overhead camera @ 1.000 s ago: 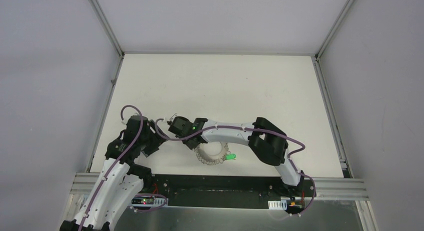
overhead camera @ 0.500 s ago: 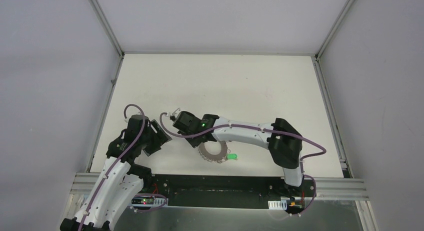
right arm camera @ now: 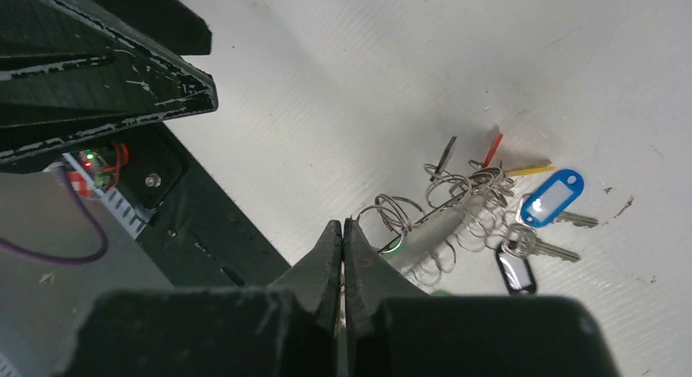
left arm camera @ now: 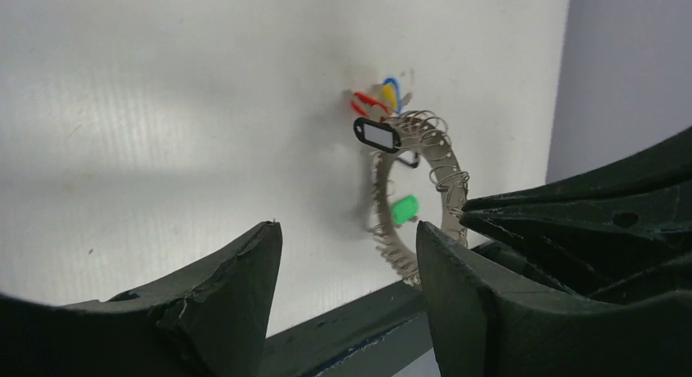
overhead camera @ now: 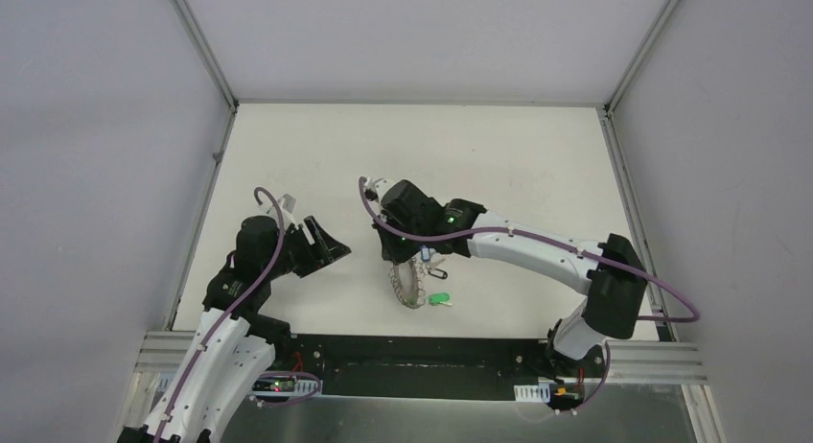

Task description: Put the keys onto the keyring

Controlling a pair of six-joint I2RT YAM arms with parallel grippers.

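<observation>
Our right gripper (right arm camera: 343, 224) is pressed tight together, its tips touching the keyring (right arm camera: 445, 216) loops. Our left gripper (left arm camera: 347, 228) stands wide, well apart from it.

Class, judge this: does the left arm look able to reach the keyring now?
Probably yes: the open left tool faces the keyring, nothing between; the right tool pinches only its rim.
</observation>
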